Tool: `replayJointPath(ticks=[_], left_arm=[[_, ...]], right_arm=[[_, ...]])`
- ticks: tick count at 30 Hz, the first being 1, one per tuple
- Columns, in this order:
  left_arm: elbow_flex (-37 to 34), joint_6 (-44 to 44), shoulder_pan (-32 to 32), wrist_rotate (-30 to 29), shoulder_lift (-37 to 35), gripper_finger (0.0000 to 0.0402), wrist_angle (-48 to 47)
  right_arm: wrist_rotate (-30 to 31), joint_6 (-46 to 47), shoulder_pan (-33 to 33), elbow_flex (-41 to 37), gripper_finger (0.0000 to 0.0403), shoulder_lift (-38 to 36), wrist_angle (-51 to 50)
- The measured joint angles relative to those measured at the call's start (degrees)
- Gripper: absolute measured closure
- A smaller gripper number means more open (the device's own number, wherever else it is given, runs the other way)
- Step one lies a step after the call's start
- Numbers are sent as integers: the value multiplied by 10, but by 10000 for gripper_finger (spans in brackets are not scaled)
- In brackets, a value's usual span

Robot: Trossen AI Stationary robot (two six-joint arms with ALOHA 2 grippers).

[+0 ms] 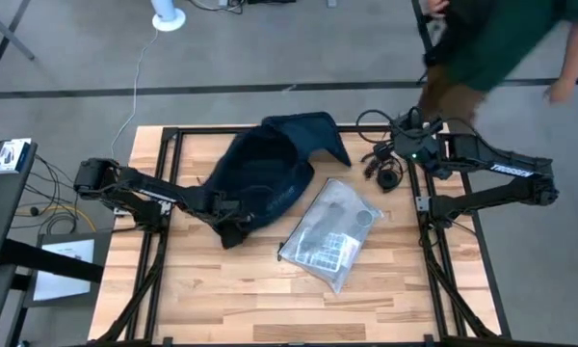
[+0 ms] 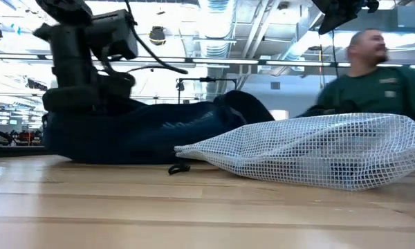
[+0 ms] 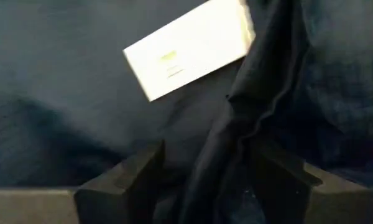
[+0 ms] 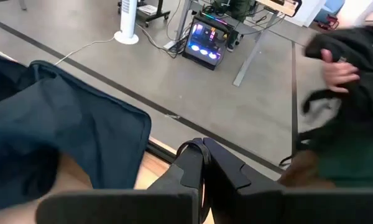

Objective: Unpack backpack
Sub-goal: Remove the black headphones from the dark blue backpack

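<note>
Backpack [image 1: 268, 173] lies far-centre on the wooden table [image 1: 231, 289], the left gripper [image 1: 233, 227] part open at its fabric. Mesh pouch [image 1: 329, 231] lies just right of it. Right gripper [image 1: 397, 146], pressed shut, hangs at the far right. 1 person [image 1: 491, 43] stands beyond on grey floor [image 1: 77, 58].

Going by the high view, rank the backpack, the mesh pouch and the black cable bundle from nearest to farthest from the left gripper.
1. backpack: the left gripper is part open at a fold at its near edge.
2. mesh pouch: table centre, to the right.
3. black cable bundle: far right, below the right gripper.
</note>
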Motion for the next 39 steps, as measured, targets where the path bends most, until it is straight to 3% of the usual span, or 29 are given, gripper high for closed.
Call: replayJointPath(ticks=[2,6,14,21,26,33,39], left_arm=[[0,-24,6,-30,-27,194,-62],[0,-78,13,-30,-79,194,-168],[-18,-172,-29,76,-190,194,-307],[-18,-256,-56,144,-308,194,-285],[-18,-250,-53,68,-362,194,-254],[-18,-173,-50,-16,-378,194,-215],[-17,-106,-50,-44,-377,194,-186]], right_arm=[[0,0,0,0,403,-1,0],[0,-2,0,0,403,-1,0],[1,-4,0,0,403,-5,-3],[7,-4,0,0,403,-13,-3],[35,-7,-9,0,403,-14,-2],[8,24,-47,-6,403,-14,-1],[-5,38,-77,-42,403,-11,-2]])
